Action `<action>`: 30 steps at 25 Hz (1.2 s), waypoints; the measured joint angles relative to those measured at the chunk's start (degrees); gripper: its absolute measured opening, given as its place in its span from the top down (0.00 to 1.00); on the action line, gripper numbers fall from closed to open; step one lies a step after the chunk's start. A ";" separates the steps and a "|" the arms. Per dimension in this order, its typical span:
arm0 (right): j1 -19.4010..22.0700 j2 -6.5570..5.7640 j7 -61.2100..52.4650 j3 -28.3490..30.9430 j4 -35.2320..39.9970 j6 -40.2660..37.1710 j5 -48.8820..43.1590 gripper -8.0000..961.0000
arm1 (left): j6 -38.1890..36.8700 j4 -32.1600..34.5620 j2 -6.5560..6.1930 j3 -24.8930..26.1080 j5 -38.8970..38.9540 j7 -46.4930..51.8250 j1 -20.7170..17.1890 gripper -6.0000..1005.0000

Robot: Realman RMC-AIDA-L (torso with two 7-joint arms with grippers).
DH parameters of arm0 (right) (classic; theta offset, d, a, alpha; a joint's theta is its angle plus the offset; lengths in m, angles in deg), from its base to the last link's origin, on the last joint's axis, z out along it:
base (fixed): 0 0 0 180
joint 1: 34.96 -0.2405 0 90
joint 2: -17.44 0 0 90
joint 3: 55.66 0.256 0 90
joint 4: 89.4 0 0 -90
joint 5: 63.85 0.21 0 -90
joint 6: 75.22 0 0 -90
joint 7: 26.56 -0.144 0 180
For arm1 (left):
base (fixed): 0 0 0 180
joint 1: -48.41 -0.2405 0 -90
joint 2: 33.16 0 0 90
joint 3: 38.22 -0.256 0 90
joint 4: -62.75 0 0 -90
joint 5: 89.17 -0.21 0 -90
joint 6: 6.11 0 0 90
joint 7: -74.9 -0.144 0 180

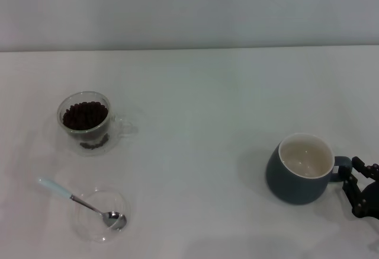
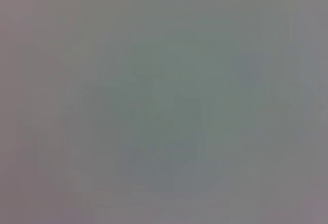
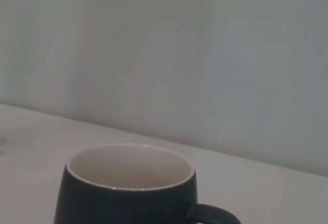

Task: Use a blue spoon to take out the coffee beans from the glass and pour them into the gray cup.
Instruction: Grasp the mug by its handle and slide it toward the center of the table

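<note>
Holding coffee beans (image 1: 85,115), glass (image 1: 83,122), spoon (image 1: 80,202) in dish (image 1: 100,215), gray cup (image 1: 300,168) seemingly empty, right pincer (image 1: 354,179) at handle, grip unclear.

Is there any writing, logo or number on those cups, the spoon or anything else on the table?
None can be read.
gray cup: plain, no print showing.
glass of coffee beans: no label.
blue spoon and clear dish: no markings.
right gripper: no readable lettering.
</note>
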 joint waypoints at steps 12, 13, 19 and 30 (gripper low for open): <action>-0.55 0.06 -0.13 -0.08 -0.03 -0.09 -0.01 0.81 | 0.65 0.00 0.00 0.00 0.00 0.00 0.32 0.38; -0.71 0.12 -0.15 -0.15 -0.06 -0.19 -0.02 0.83 | 0.79 0.00 0.00 0.00 0.00 0.00 0.32 0.38; -1.69 0.27 -1.69 0.14 -0.29 -1.63 -2.00 0.86 | 1.07 0.00 0.02 0.00 0.00 0.08 0.21 0.38; -4.52 0.27 -4.66 3.71 -1.20 -4.54 -10.39 0.86 | 0.64 -0.24 0.30 0.00 -0.05 0.09 -0.25 0.38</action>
